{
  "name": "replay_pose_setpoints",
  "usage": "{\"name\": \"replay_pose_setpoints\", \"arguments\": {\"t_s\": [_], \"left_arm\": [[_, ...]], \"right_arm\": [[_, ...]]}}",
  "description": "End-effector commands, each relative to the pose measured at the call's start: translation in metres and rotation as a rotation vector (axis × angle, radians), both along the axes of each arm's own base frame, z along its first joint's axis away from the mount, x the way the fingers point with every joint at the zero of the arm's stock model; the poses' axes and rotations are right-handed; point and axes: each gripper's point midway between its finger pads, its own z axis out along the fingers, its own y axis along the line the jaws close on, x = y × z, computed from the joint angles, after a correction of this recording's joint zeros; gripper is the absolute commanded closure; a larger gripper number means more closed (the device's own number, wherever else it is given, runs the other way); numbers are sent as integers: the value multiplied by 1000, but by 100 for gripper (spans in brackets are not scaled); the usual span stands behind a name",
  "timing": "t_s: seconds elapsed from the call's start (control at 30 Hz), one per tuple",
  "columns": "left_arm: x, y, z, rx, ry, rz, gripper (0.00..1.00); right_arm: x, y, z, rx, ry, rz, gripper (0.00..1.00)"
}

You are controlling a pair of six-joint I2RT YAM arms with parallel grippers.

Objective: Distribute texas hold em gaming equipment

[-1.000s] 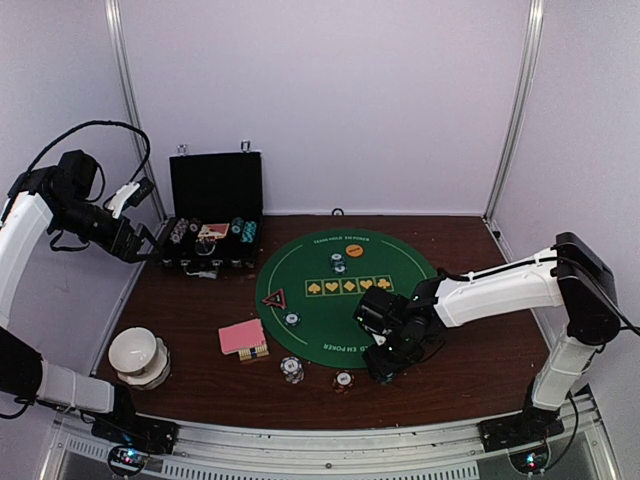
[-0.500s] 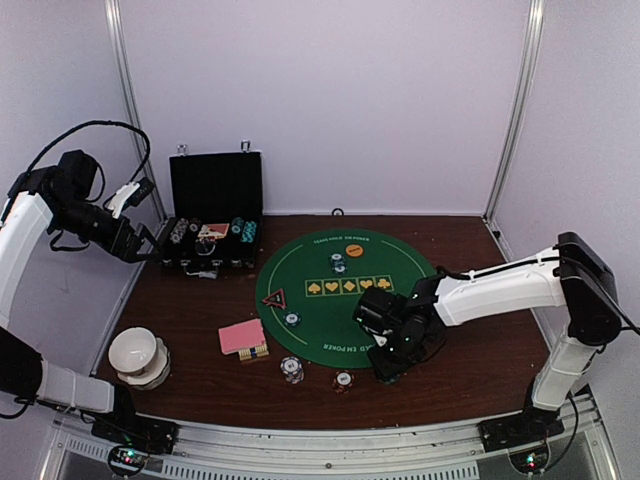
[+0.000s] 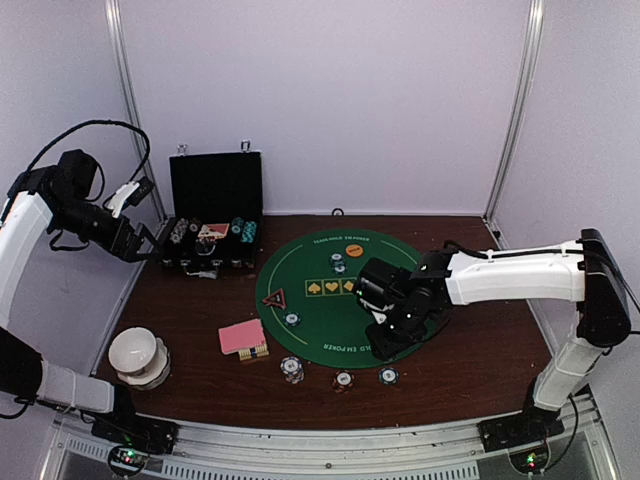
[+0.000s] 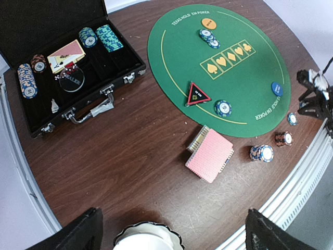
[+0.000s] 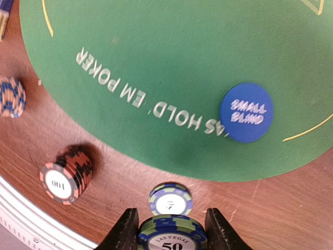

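The right gripper [image 5: 171,225] is clamped: its two fingers [image 5: 124,232] press on either side of a blue-and-green chip stack [image 5: 171,238] marked 50. The stack is held over the brown table [image 5: 291,198], just off the near edge of the green mat [image 5: 171,52]. Just beyond the held stack, a blue-edged chip [image 5: 170,199] lies on the wood. To its left stand a red-and-black stack [image 5: 65,174] marked 100 and, farther off, a blue-and-orange stack [image 5: 11,96]. On the mat, near its edge, lies the blue disc [image 5: 246,112] reading SMALL BLIND. The left gripper [image 4: 174,224] hangs high over the left side of the table with its fingers spread wide and nothing between them. Below it I see only the rim of the white bowl [image 4: 147,240]; I cannot tell what is in it. The pink-backed cards [image 4: 210,155] rest on top of the small card box [image 4: 195,139], beside the mat. The black case [image 4: 47,15] lies open. Its tray holds a blue-and-white stack [image 4: 26,80], an orange-edged stack [image 4: 37,62], two teal stacks [image 4: 99,37], a pack of cards [image 4: 66,52] and a clear round button [image 4: 73,82]. On the mat are the orange disc [image 4: 208,23], the red triangle marker [image 4: 198,94] and further chips [image 4: 208,37].
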Motion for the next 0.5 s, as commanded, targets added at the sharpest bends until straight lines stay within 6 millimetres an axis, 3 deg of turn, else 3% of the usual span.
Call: {"name": "replay_pose_setpoints", "arguments": {"t_s": [0.0, 0.27, 0.47], "left_arm": [[1, -1, 15, -11, -49, -10, 2], [0, -1, 16, -5, -49, -10, 2], [1, 0, 15, -1, -48, -12, 2]], "right_arm": [[38, -20, 30, 4, -87, -70, 65], [94, -59, 2, 3, -79, -227, 67], [107, -70, -29, -14, -51, -272, 67]]}}
